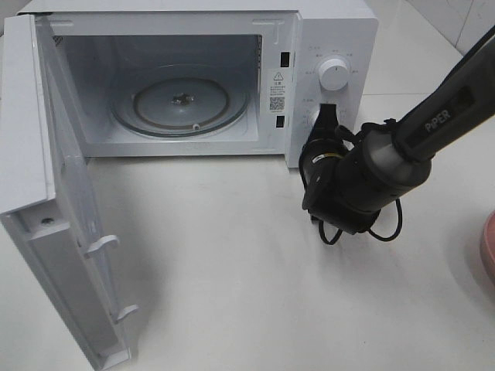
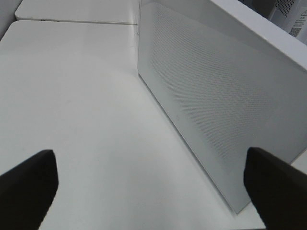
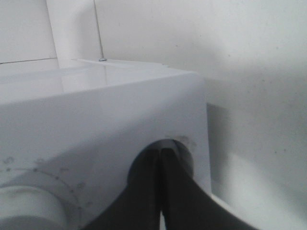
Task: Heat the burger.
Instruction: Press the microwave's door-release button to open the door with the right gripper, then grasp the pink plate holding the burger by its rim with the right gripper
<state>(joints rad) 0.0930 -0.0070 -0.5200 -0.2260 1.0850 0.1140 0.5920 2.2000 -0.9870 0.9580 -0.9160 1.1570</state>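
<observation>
White surface (image 1: 255, 263) fills the views, with the burger nowhere in sight. Right tool (image 1: 326, 114), fully closed and empty, touches a knob (image 3: 185, 155) on the open microwave (image 1: 186, 46); left tool (image 2: 151, 187) gapes wide, empty, near its door (image 2: 216, 96).

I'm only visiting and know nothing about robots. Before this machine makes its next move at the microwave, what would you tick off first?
1. Microwave door swung fully open: ok.
2. Glass turntable bare and ready for food: ok.
3. Burger located: not ok. No view shows it; only the edge of a pink plate is visible at the right.
4. Left tool open and holding nothing: ok.
5. Right tool clear of the oven opening: ok. It is shut, with its tips at the control panel.
6. Right tool pressing or turning a control: cannot tell.
</observation>
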